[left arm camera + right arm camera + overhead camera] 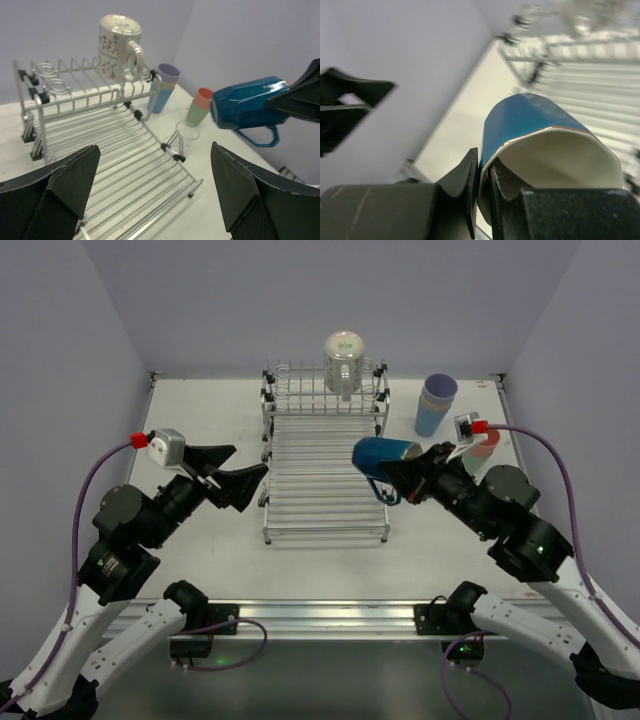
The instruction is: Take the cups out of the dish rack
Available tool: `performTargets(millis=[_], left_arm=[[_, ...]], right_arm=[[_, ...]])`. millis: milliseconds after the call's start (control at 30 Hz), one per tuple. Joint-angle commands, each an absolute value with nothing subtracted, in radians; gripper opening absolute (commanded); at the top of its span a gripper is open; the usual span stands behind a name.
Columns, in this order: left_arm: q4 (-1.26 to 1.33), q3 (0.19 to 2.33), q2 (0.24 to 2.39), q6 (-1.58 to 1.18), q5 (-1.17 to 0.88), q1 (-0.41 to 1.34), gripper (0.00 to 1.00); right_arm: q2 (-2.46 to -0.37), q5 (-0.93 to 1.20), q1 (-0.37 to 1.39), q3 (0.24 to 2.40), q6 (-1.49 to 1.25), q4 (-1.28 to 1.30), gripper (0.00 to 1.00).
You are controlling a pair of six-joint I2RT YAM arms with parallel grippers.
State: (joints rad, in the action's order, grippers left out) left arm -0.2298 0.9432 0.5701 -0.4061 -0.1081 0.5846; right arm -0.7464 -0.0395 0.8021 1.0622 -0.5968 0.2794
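We pinch the dark-blue mug [383,453] rim in our right gripper [482,175] jaws, aloft by the dish rack [325,502]; our left gripper [245,465] jaws gape empty.

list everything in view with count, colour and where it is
dish rack: one, silver wire, middle of the table
patterned mug: one, pale, upside down on the rack's raised far tier
dark-blue mug: one, glossy, held on its side above the rack's right edge
stacked tumblers: at least two, lavender over light blue, on the table right of the raised tier
pink tumbler: one, nested on the green one
green tumbler: one, on the table right of the rack
clear tumbler: one, beside the rack's right side
table: one, white
left arm: one, black, left of the rack, jaws wide open, empty
right arm: one, black, jaws shut on the dark-blue mug's rim
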Motion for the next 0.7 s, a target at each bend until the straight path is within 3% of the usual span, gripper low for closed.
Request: performTargets(millis=[0,100,267,433,667], left_arm=[[-0.413,0.937,0.537,-0.267,-0.064,0.581,1.0],[-0.42,0.888,0.514,-0.244,-0.064,0.581,1.0],[-0.374,0.784,0.486,-0.256,-0.107,0.581,1.0],[-0.316,0.706,0.463,-0.258,-0.108,0.606,1.0],[-0.351,0.703,0.436,-0.247,-0.026,0.678,1.0]], right_arm=[[-0.7,-0.311,0.77,1.147,-0.534,0.726,0.0],[-0.73,-0.379,0.668,1.155,-0.56,0.937,0.0],[-0.808,-0.328,0.361,1.098,-0.491,0.934,0.0],[-0.919,-0.253,0.158,1.013,-0.46,0.79,0.0],[-1.118,-0.178,0.052,0.957,-0.422,0.581,0.0]])
